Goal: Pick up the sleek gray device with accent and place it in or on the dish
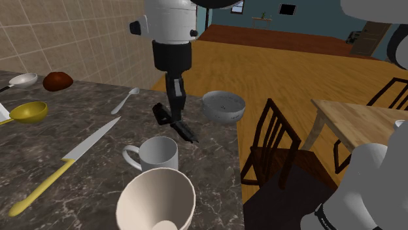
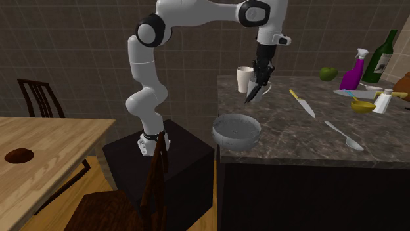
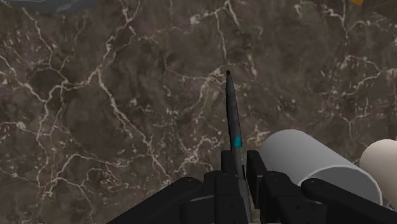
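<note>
Tiled wall (image 1: pixel 78 39); wooden floor (image 1: pixel 261 65)

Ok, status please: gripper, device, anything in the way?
Gripper shut on gray device. Dish stands apart. White mug close beside the fingers.

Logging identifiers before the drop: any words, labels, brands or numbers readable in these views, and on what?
No text can be read anywhere.
The slim dark-grey device with a teal accent, clasped in the black pincer, bears no lettering.
The tall dark green bottle and purple spray bottle show no legible label.
The white mug is plain.
</note>
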Available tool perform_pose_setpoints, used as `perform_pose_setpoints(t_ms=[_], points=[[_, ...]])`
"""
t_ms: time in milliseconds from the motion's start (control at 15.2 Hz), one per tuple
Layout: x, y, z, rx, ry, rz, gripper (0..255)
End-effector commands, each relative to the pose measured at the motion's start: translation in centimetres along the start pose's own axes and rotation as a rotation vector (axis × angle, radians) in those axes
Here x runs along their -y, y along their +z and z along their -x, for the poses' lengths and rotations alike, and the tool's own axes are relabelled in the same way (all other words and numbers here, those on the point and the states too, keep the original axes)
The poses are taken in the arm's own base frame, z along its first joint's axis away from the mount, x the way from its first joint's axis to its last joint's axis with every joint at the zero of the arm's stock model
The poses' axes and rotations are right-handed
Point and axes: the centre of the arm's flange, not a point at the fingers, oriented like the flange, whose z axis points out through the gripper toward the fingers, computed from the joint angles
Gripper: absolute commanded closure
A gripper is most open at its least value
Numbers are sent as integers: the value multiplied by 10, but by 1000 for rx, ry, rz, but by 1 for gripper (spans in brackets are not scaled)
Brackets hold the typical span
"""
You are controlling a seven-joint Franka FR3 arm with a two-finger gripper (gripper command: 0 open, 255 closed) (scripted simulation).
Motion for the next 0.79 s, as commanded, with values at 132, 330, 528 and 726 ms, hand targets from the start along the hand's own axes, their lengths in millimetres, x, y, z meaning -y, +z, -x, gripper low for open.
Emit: perform_pose_setpoints(t_ms=[132,330,528,726], points=[[1,-20,1,0,0,0,255],[-7,-31,11,0,0,0,255],[-34,-35,39,0,0,0,255],[-61,-39,68,0,0,0,255]])
